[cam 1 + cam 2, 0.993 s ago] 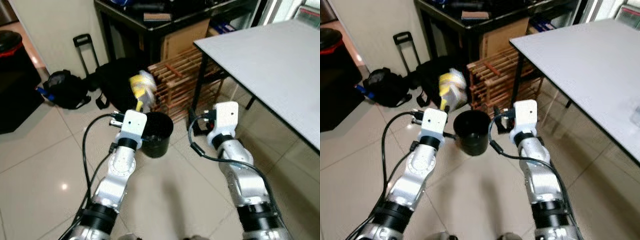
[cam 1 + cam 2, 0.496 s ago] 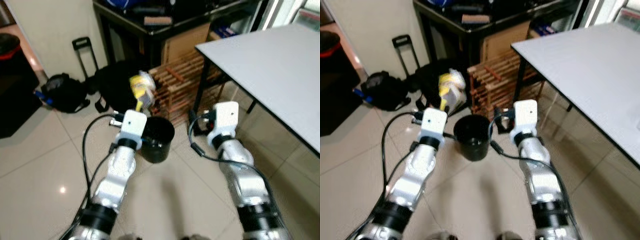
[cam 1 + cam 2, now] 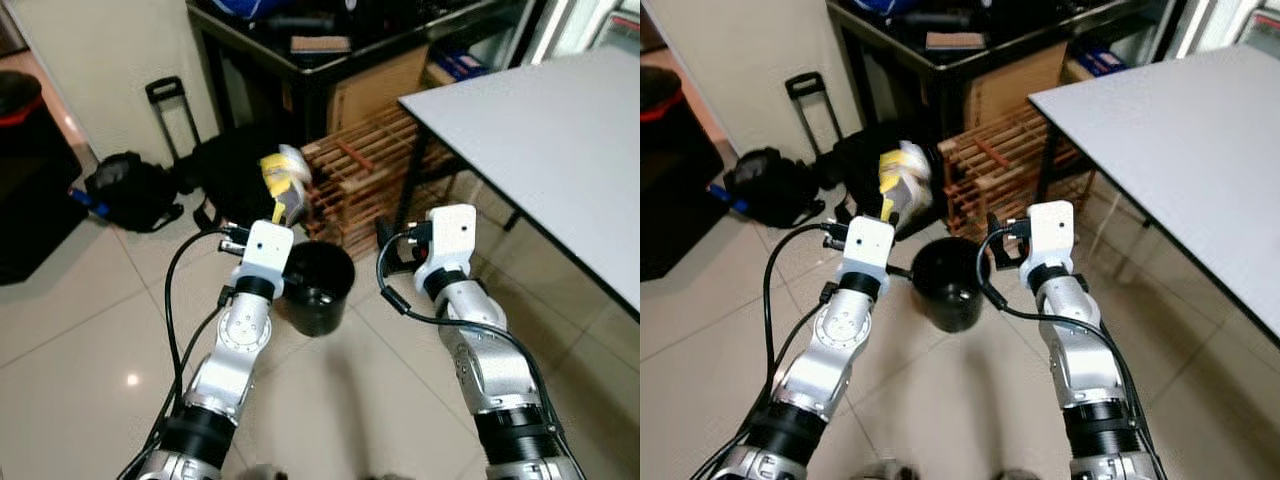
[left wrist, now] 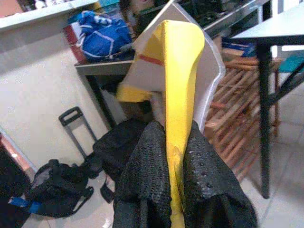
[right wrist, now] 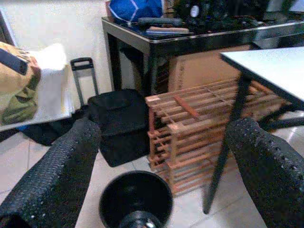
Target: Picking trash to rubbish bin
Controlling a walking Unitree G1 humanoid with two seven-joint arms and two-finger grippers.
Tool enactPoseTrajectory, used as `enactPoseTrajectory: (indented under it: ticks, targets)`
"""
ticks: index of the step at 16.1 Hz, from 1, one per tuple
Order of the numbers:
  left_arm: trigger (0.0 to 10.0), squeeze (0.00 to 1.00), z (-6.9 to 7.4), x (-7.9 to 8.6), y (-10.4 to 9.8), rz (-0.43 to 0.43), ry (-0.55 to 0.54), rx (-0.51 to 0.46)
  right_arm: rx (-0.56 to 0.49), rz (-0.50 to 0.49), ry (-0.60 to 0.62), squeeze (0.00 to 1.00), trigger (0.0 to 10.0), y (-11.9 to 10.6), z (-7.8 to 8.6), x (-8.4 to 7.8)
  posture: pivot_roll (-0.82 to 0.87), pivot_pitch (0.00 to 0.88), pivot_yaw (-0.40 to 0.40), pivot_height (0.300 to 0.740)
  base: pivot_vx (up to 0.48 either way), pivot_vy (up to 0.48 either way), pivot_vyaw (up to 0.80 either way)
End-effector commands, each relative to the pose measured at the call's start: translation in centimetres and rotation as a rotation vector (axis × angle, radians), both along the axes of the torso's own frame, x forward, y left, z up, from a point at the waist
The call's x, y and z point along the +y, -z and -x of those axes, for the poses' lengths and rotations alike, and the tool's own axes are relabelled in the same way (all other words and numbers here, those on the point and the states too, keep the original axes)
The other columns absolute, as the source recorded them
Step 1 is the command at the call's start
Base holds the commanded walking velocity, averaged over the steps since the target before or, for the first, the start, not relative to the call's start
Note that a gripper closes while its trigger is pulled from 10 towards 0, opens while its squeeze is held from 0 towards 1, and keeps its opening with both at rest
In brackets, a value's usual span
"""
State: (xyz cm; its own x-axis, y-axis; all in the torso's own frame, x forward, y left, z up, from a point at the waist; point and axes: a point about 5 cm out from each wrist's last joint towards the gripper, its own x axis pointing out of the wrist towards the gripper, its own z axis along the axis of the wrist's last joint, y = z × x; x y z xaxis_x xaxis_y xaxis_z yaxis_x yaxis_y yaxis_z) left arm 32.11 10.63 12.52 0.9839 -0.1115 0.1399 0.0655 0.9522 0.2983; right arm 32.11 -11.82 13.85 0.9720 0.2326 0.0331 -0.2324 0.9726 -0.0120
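Since a second ago my camera has shifted a bit, and the black bin point(image 3: 318, 287) now sits a little lower in my view, with the arms much as they were. My left gripper point(image 4: 176, 190) is pinching a yellow and white wrapper point(image 4: 178, 90) tight between its two black fingers point(image 4: 142, 175). The wrapper sticks up past the fingertips, at about 11 o'clock from the bin and higher than its rim. My right gripper point(image 5: 161, 156) is spread wide with nothing in it, and the bin's open mouth lies to the left of its fingers point(image 5: 57, 166), on the floor.

Pale shiny tiles point(image 3: 80, 330) cover the floor. A wooden rack point(image 3: 365, 170) stands at 1 o'clock from the bin, in front of a dark desk point(image 3: 310, 60). A grey table point(image 3: 560, 150) is at 3 o'clock. Black bags point(image 3: 135, 185) lie at 10 o'clock.
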Motion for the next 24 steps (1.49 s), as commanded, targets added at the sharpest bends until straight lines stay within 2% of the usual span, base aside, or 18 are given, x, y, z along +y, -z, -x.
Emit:
enactPoseTrajectory:
  ticks: [1,15,19,24]
  targets:
    - [10.0,0.0,-0.1,0.6,-0.1,-0.012,-0.016,0.001,-0.007,-0.005,-0.02,0.0,10.0,-0.2,0.1,0.6,-0.05,0.147,0.03,0.74,0.48,0.0,0.0]
    - [10.0,0.0,-0.1,0.4,-0.1,-0.016,-0.012,0.001,0.0,-0.024,-0.006,0.0,10.0,-0.1,0.0,0.5,-0.05,0.146,0.033,0.74,0.48,0.0,0.0]
    - [10.0,0.0,0.2,-0.4,-0.4,-0.018,0.057,-0.03,0.016,-0.008,-0.02,0.0,10.0,0.2,0.0,0.8,-0.05,0.146,0.032,0.74,0.201,0.0,-0.7]
    - [10.0,0.0,0.2,-0.5,0.0,-0.039,0.058,-0.01,0.014,-0.012,-0.021,0.0,10.0,0.1,0.0,0.8,-0.05,0.138,0.034,0.74,0.0,0.0,-0.77]
